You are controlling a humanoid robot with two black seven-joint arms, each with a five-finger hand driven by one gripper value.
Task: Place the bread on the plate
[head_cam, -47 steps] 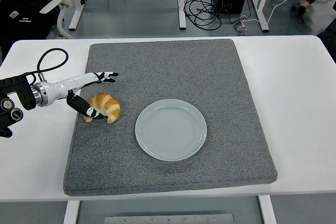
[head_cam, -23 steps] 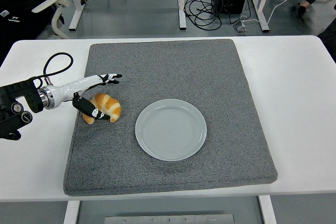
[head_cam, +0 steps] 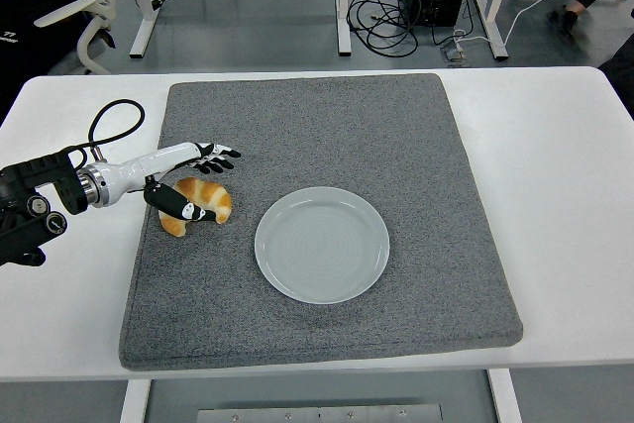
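Left hand at the bread, plate unloaded.
I saw the left hand (head_cam: pixel 188 180) over the bread (head_cam: pixel 198 204) on the grey mat (head_cam: pixel 327 116), its thumb against the near side and 4 fingers spread beyond, not clamped. The bread lay on the mat, just left of the plate (head_cam: pixel 322 244).

left arm: reaches in from the left edge, low and level
left hand (head_cam: pixel 188 183): fingers extended, thumb crooked underneath
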